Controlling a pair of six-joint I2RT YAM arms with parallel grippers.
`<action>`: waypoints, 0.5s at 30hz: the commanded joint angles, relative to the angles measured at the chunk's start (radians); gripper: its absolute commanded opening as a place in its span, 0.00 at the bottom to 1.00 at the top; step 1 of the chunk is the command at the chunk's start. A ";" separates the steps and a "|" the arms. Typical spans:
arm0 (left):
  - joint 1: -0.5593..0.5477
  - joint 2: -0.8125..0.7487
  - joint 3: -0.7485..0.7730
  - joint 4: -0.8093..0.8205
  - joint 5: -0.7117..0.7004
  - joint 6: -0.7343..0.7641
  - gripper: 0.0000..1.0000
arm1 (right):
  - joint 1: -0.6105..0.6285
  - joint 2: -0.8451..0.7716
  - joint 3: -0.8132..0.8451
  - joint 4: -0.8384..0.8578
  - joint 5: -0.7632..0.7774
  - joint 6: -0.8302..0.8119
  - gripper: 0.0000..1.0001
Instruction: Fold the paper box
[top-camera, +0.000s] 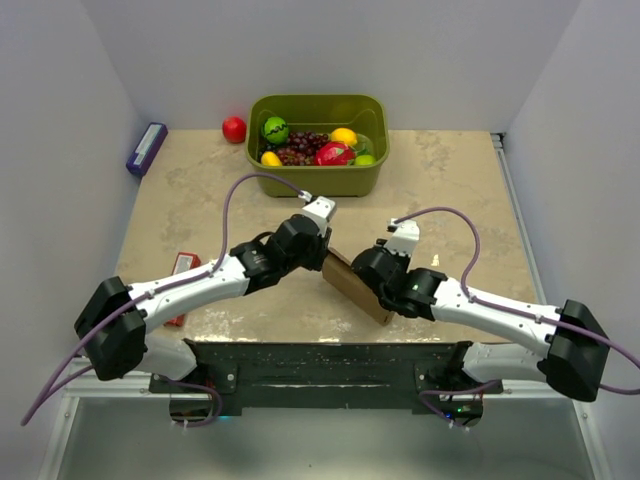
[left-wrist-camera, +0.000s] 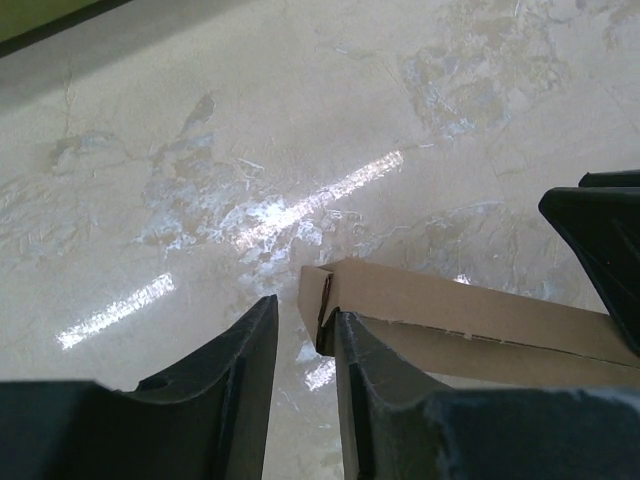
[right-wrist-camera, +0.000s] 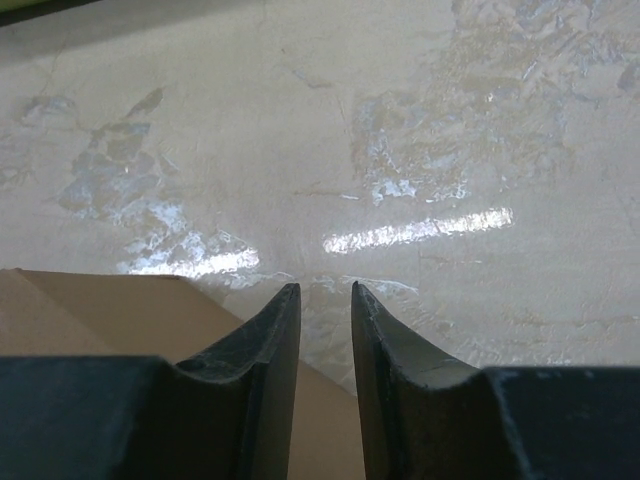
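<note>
The paper box (top-camera: 352, 283), plain brown cardboard, lies slanted on the table between my two wrists. In the left wrist view one end of the paper box (left-wrist-camera: 450, 310) shows, and its corner touches the tip of my right-hand finger (left-wrist-camera: 352, 345). My left gripper (left-wrist-camera: 303, 318) is open, with the end of the paper box in the gap. My right gripper (right-wrist-camera: 325, 292) is open by a narrow gap well above the table. The paper box (right-wrist-camera: 100, 310) runs under its left finger, and nothing is pinched between the fingers. From above both grippers are mostly hidden under their wrists.
An olive-green tub (top-camera: 318, 182) of fruit stands at the back centre, a red ball (top-camera: 234, 129) left of it. A purple pack (top-camera: 146, 148) leans at the left wall. A slim red pack (top-camera: 183, 266) lies by the left arm. White walls close in three sides.
</note>
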 joint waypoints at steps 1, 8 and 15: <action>-0.010 -0.004 -0.045 -0.065 0.045 0.032 0.31 | 0.006 -0.028 0.028 -0.007 0.011 -0.025 0.33; -0.010 0.007 -0.051 -0.036 0.091 0.066 0.23 | 0.008 -0.120 0.076 -0.065 -0.049 -0.141 0.45; -0.012 0.027 -0.043 -0.028 0.113 0.080 0.18 | 0.006 -0.257 0.065 0.022 -0.231 -0.356 0.36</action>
